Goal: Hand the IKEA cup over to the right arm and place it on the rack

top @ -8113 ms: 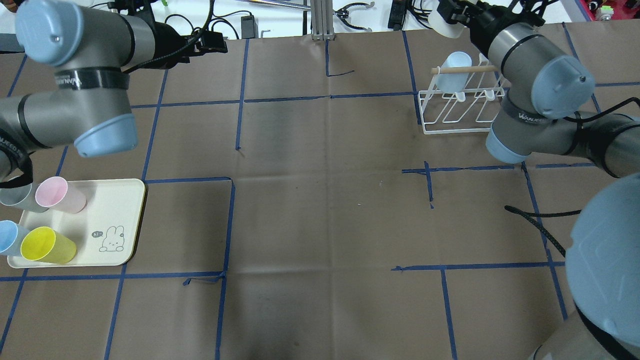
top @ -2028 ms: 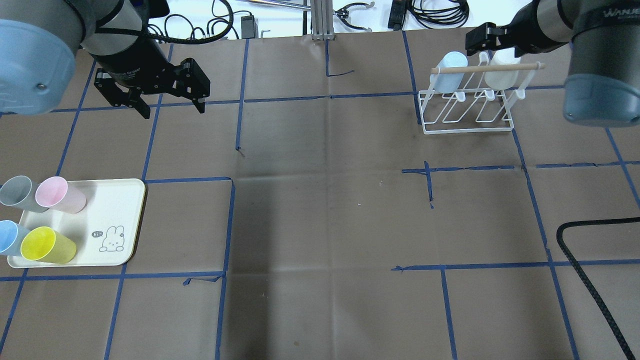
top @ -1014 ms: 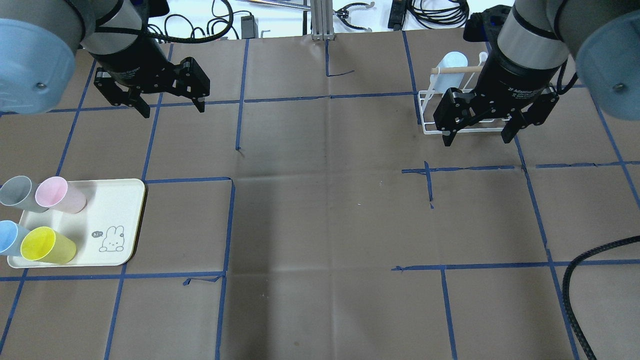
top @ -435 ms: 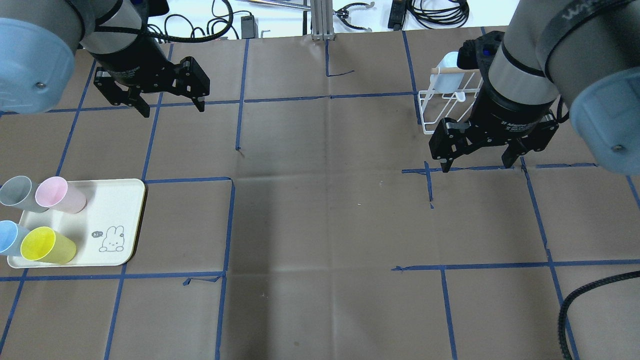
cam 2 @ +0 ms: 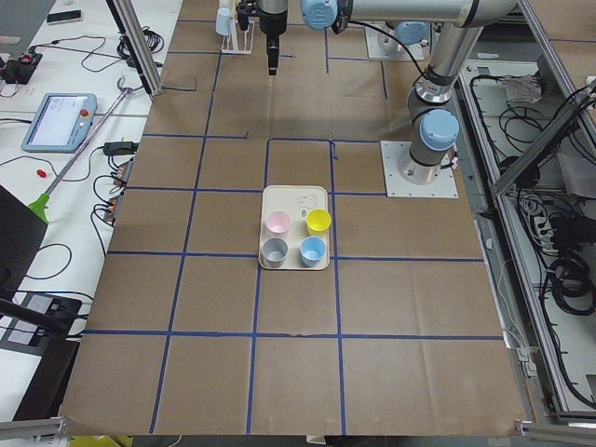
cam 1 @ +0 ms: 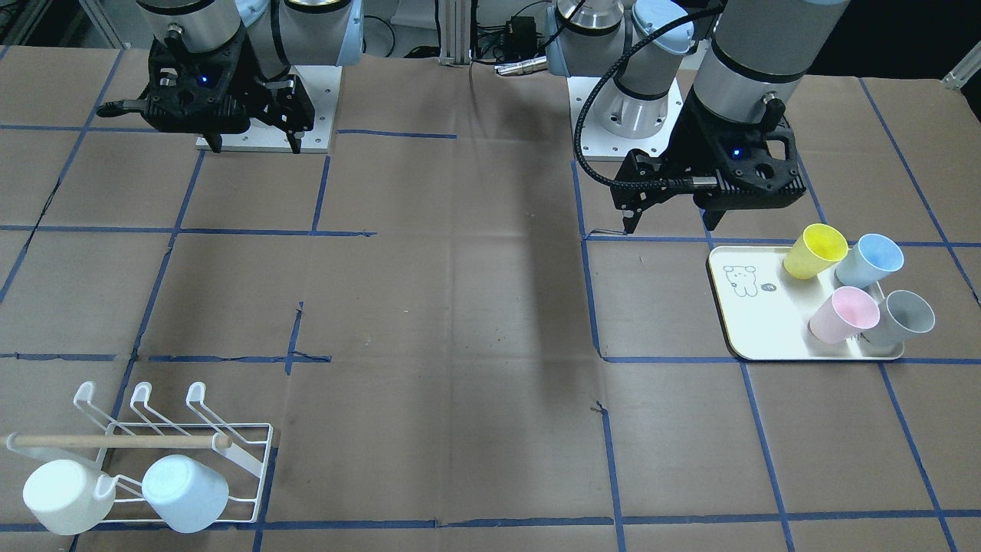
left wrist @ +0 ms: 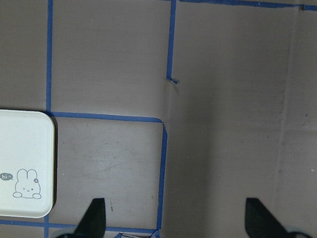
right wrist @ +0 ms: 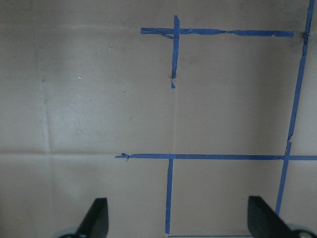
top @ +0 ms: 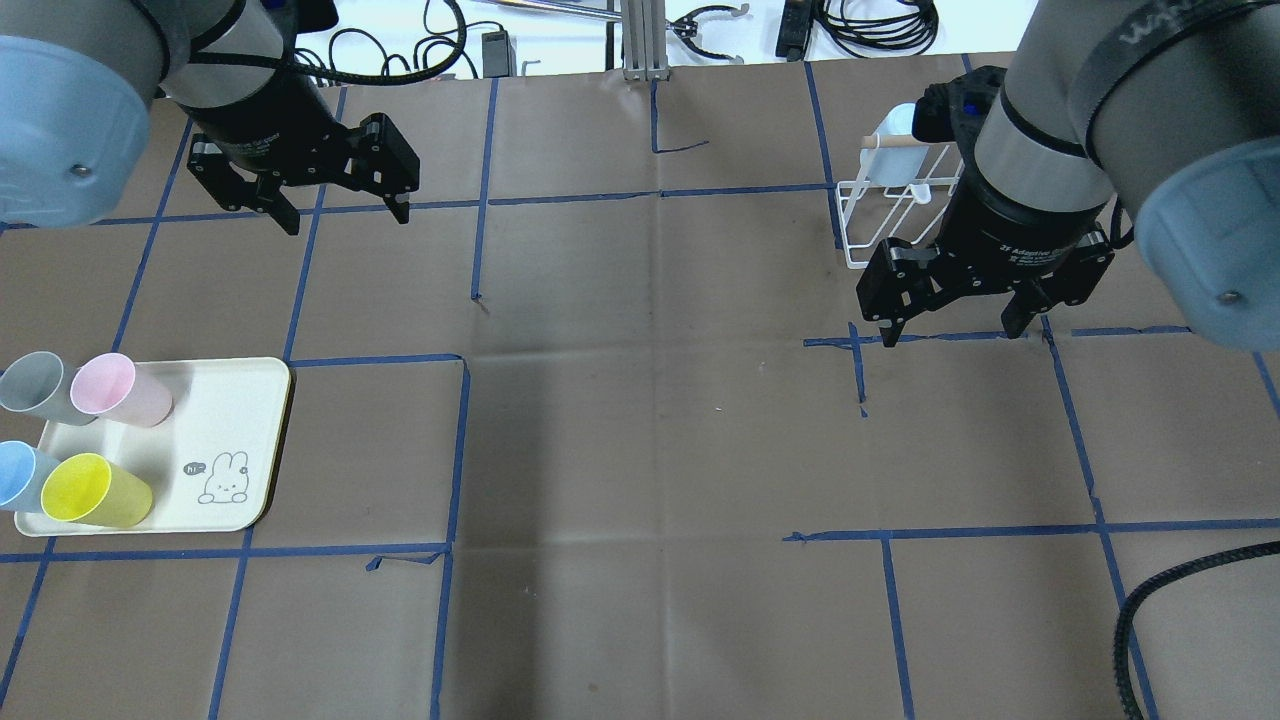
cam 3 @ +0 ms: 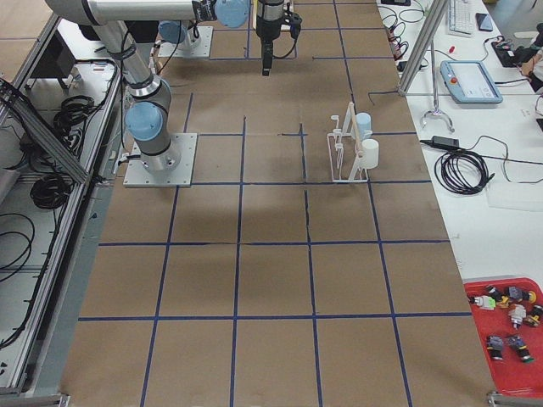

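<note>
Four cups stand on a cream tray at the near left: yellow, pink, grey and pale blue. My left gripper hangs open and empty above the paper, well beyond the tray. Its view shows only the tray's right part, with the rabbit drawing. The white wire rack at the far right holds a white cup and a pale blue cup. My right gripper is open and empty, just on my side of the rack, and its arm hides much of the rack overhead.
Brown paper with blue tape lines covers the table. A black braided cable loops in at the near right. Cables and a spare gripper lie beyond the far edge. The right-side view shows a red parts tray off the table.
The right arm set the white cup on the rack, let go, and drew back toward me with open jaws. The left gripper swung in earlier and has stayed still since.
</note>
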`<action>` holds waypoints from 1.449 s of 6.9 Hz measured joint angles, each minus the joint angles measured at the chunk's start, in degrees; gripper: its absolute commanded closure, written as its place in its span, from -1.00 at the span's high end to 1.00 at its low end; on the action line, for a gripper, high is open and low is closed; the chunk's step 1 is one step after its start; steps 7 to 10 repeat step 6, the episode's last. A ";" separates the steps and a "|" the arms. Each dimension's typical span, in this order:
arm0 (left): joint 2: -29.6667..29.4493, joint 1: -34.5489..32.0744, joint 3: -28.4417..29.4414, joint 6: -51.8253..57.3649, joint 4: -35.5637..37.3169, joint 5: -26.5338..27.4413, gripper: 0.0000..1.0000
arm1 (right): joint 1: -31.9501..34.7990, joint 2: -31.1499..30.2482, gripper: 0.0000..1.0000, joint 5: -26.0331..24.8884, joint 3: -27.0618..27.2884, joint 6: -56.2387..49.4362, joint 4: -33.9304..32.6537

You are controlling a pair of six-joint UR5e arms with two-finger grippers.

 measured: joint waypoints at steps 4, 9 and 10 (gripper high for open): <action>0.00 0.00 0.00 0.00 0.00 0.00 0.99 | 0.00 0.04 1.00 0.00 0.09 -0.06 -1.07; 0.00 0.00 0.00 0.00 0.00 0.00 0.99 | 0.00 0.25 1.00 0.02 -0.27 -0.07 -1.15; 0.00 0.00 0.00 0.00 0.00 0.00 0.99 | 0.00 0.25 1.00 0.02 -0.27 -0.07 -1.15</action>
